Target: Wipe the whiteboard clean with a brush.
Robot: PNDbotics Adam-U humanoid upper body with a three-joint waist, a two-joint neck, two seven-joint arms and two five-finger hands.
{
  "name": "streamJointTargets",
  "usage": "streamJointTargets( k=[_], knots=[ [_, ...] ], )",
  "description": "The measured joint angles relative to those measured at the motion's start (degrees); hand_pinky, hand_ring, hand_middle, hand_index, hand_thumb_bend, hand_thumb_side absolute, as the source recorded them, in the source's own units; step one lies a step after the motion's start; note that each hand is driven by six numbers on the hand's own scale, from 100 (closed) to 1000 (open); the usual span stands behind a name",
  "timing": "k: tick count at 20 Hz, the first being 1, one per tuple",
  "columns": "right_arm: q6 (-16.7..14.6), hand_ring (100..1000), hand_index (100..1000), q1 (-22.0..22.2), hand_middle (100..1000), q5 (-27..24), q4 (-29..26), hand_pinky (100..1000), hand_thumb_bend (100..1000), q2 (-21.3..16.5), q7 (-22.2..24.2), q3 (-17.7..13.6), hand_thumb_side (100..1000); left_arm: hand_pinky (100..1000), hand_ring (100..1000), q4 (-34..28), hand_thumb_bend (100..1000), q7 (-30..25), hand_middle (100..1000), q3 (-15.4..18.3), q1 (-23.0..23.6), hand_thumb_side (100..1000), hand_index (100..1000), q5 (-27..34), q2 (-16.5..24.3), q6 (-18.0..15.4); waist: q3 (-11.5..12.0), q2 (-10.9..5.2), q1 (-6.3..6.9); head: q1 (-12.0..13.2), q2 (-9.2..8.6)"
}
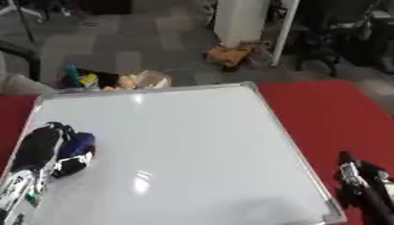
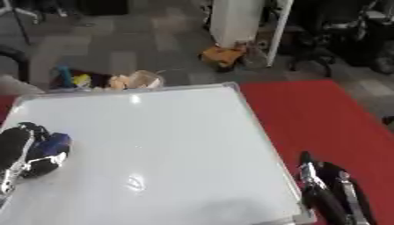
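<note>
In the left eye view, my left hand [image 1: 42, 151] lies on the left part of the whiteboard [image 1: 184, 145], fingers curled round a blue brush [image 1: 77, 147]. The brush pokes out on the hand's inner side, towards the middle of the board, and seems to rest against the white surface. The board is a large white panel with a pale metal rim, lying flat on a red table [image 1: 338, 114]. Nearly all of its face stretches away to the right and ahead of the brush, so I judge the wiping must travel rightwards across the board. I cannot see any marks on it from here, only glare spots. The long axis of the hand and brush runs roughly from near to far, which would let a sideways sweep cover a broad band. My right hand [image 1: 362, 184] shows at the lower right, off the board over the red table, just beside the board's right rim; I cannot tell how its fingers stand.

In the right eye view, the left hand [image 2: 19, 156] and blue brush [image 2: 50, 145] sit closer to the left edge, the same grasp showing. The right hand [image 2: 331, 191] stands near the board's lower right corner. The left hand is plainly the nearer one, as it has the brush already.
</note>
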Motion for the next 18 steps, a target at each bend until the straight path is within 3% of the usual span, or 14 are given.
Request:
streamJointTargets(
  k=[8, 18],
  knots=[
    [0.00, 100, 387, 0.00, 100, 0.00, 0.00, 100, 100, 0.00, -0.01, -0.13, 554, 543, 518, 0.01, 429, 0.56, 470, 1.20, 0.63, 339, 545, 1.26, 0.96, 1.46, 0.11, 0.01, -0.03, -0.06, -0.01],
    [0.00, 100, 387, 0.00, 100, 0.00, 0.00, 100, 100, 0.00, -0.01, -0.26, 554, 544, 520, 0.01, 419, 0.10, 471, 1.27, 0.58, 341, 546, 1.29, 0.97, 0.90, 0.14, 0.01, -0.08, -0.07, -0.02]
  ],
)
